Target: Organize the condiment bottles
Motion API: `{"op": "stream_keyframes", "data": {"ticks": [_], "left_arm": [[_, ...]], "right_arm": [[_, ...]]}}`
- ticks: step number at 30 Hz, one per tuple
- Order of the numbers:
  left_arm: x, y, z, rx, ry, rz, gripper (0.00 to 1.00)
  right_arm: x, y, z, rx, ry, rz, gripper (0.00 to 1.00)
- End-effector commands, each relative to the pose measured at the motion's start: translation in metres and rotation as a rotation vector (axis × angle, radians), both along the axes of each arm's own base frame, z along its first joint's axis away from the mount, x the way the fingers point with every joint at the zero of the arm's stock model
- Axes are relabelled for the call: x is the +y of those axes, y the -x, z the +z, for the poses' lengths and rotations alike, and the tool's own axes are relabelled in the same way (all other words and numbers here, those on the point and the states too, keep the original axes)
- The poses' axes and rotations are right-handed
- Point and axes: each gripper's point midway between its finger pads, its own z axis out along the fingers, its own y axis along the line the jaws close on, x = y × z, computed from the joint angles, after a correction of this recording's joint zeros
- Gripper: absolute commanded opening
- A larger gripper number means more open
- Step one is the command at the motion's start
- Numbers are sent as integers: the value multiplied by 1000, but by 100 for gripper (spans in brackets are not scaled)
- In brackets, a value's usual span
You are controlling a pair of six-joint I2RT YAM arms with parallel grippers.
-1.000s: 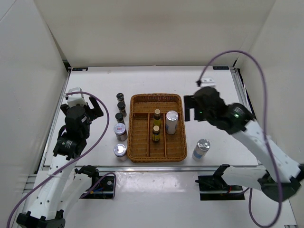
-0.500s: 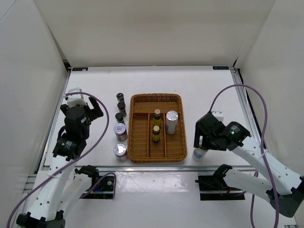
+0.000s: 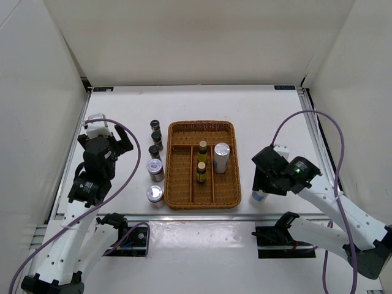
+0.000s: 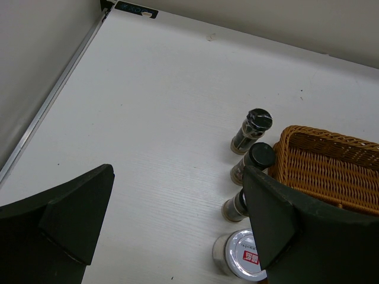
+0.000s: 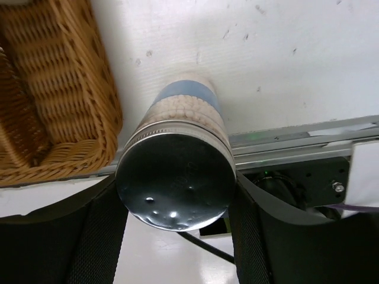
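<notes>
My right gripper (image 5: 176, 201) is shut on the silver cap of a tall white bottle (image 5: 183, 118), which stands on the table at the tray's front right corner (image 3: 259, 196). Both fingers press against the sides of the cap. In the wicker tray (image 3: 184, 184) stand another white silver-capped bottle (image 3: 221, 157) and two amber bottles (image 3: 203, 149) (image 3: 201, 171). Left of the tray stand three small dark bottles (image 3: 155, 126) (image 4: 251, 163) (image 4: 235, 207) and two silver-lidded jars (image 3: 155, 168) (image 3: 155, 195). My left gripper (image 4: 177, 219) hangs open above the table, left of them.
The table's front rail (image 5: 296, 142) runs just in front of the held bottle, with a black mount and cable below it. The wicker tray's corner (image 5: 53, 77) is close to the bottle's left side. White walls enclose the table on three sides.
The right arm swung from the right side of the tray to its front right corner, came down over the white bottle and closed its jaws on the cap. The left arm stayed still.
</notes>
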Motion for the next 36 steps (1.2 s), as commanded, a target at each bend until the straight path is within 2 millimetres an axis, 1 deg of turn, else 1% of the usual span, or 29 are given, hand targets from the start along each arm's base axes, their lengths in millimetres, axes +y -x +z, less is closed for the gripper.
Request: {"op": "stream_keyframes", "data": {"ticks": [1,2,3,4,6,7,10,11,13,14,15,17,18,19,20,21,22,23,24,25,26,27,28,29,31,32,33,35,36], "left_arm": [[-3,0,0,-9,2,-18,100],[-3,0,0,-9,2,-18,100],[-3,0,0,-9,2,-18,100],[-3,0,0,-9,2,-18,100],[-3,0,0,-9,2,-18,100],[-3,0,0,-9,2,-18,100],[-3,0,0,-9,2,-18,100],[-3,0,0,-9,2,-18,100],[-6,1,2,-17,9,-39,100],[-7,1,-2,-9,15,-37,100],[-7,1,-2,-9,16,-37,100],[-6,3,0,-18,18,-37,100],[-6,3,0,-18,18,-37,100],[-7,3,-4,-11,26,-35,100],[-10,2,-5,-10,30,-51,100],[-13,3,-3,-17,37,-74,100],[-15,3,-8,-6,37,-84,100],[-17,3,-8,-7,48,-93,100],[-22,3,-13,4,61,-111,100],[-25,3,-13,4,74,-124,100],[-28,2,-15,6,78,-143,100],[-35,3,-16,9,87,-180,100],[-38,2,-14,1,92,-195,100],[-41,-1,-20,26,83,-210,100],[-44,-2,-22,35,104,-213,100],[-44,-2,-28,46,114,-209,100],[-45,-2,-28,46,122,-207,100],[-47,-2,-32,56,124,-220,100],[-47,-1,-37,65,123,-219,100]], "right_arm": [[-9,-19,49,-161,-16,-42,39],[-9,-22,55,-172,-6,-39,36],[-6,-26,71,-206,-35,-32,33],[-6,-27,75,-210,-27,-12,32],[5,-29,86,-226,-64,28,30],[17,-31,95,-244,-116,59,28],[43,-34,99,-237,-175,160,25],[60,-34,107,-249,-231,212,25],[72,-37,105,-252,-231,255,25],[82,-37,113,-284,-252,283,25],[88,-39,110,-280,-240,294,25],[98,-39,109,-293,-236,322,25],[106,-41,110,-295,-241,334,25],[111,-41,108,-294,-235,352,25],[114,-40,105,-290,-218,366,25],[119,-44,99,-279,-207,366,25],[123,-44,97,-283,-198,375,25],[126,-44,94,-280,-183,383,25],[129,-45,85,-260,-167,375,25],[132,-47,80,-255,-163,376,25],[130,-46,71,-236,-141,377,25],[132,-47,63,-222,-135,365,25],[132,-49,61,-226,-134,353,26],[132,-48,53,-209,-114,354,26],[134,-49,42,-200,-109,347,30],[133,-49,36,-188,-96,348,31],[135,-49,35,-190,-103,340,32],[134,-49,23,-170,-80,341,39],[134,-49,23,-170,-80,341,43]]}}
